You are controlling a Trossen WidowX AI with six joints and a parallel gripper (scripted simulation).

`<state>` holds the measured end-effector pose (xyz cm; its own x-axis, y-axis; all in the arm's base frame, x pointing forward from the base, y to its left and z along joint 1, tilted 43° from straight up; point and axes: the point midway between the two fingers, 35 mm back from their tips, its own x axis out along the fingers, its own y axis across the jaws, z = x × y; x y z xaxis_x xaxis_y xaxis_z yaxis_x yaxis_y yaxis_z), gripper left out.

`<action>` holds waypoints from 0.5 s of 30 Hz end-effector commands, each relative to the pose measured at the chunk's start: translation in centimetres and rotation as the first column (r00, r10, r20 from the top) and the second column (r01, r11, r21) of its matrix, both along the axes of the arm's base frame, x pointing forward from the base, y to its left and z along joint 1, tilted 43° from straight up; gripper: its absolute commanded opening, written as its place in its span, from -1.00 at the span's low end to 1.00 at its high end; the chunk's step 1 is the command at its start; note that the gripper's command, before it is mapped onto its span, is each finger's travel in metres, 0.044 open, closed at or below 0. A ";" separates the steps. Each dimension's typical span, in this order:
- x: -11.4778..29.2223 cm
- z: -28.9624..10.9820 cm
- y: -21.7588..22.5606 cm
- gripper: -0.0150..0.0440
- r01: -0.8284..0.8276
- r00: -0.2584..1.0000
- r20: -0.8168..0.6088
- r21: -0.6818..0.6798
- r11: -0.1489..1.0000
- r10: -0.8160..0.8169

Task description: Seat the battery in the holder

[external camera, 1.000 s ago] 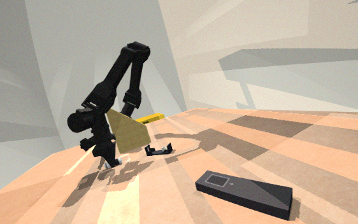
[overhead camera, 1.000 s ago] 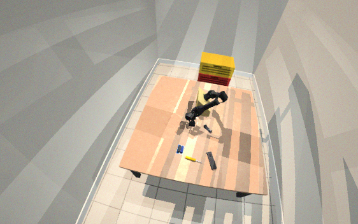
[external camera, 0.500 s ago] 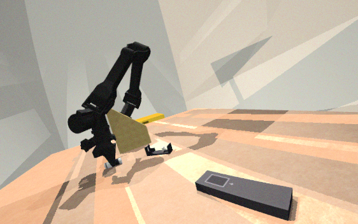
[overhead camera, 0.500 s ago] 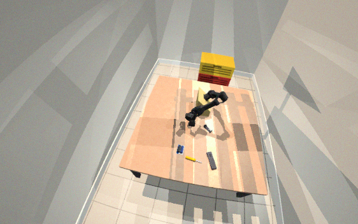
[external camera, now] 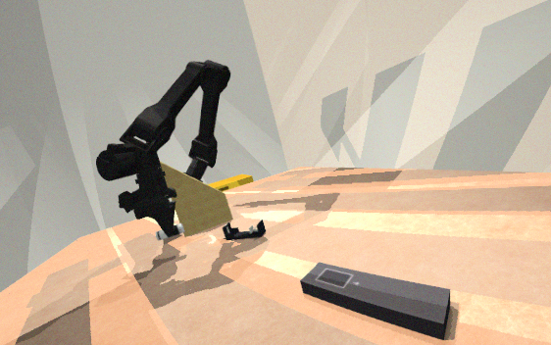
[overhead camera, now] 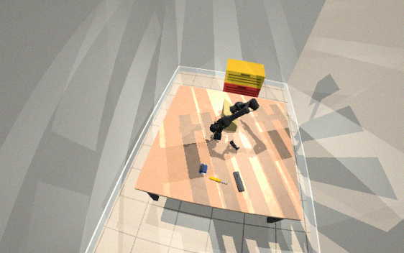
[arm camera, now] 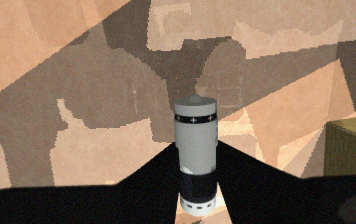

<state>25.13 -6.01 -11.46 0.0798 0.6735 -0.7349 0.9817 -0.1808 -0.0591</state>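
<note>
My gripper [arm camera: 195, 148] [external camera: 169, 231] [overhead camera: 217, 136] is a little above the table and shut on the battery [arm camera: 196, 145] [external camera: 164, 234], a white cylinder with a black band, held between the two black fingers. In the wrist view its raised terminal end is at the top, tipped toward the camera, and the flat end is at the bottom. The black battery holder [external camera: 243, 232] [overhead camera: 233, 144] stands empty on the table, a short way to the right of the gripper in the exterior view.
An olive wedge block [external camera: 198, 206] [overhead camera: 228, 115] [arm camera: 342, 147] stands right behind the gripper. A long dark grey box [external camera: 375, 297] [overhead camera: 239, 181] lies near the front. A blue item [overhead camera: 203, 168] and a yellow tool [overhead camera: 216, 178] lie further off. A yellow-red crate [overhead camera: 244, 75] stands behind the table.
</note>
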 end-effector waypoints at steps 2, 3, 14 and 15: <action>1.7 2.4 1.2 -0.24 0.081 0.994 -0.072 -0.005 0.997 -0.081; 2.1 3.0 1.5 -0.24 0.103 0.991 -0.091 -0.005 0.995 -0.103; 4.8 9.1 6.1 -0.24 0.328 0.901 -0.294 -0.023 0.944 -0.320; 4.9 9.6 6.6 -0.24 0.346 0.889 -0.311 -0.026 0.938 -0.337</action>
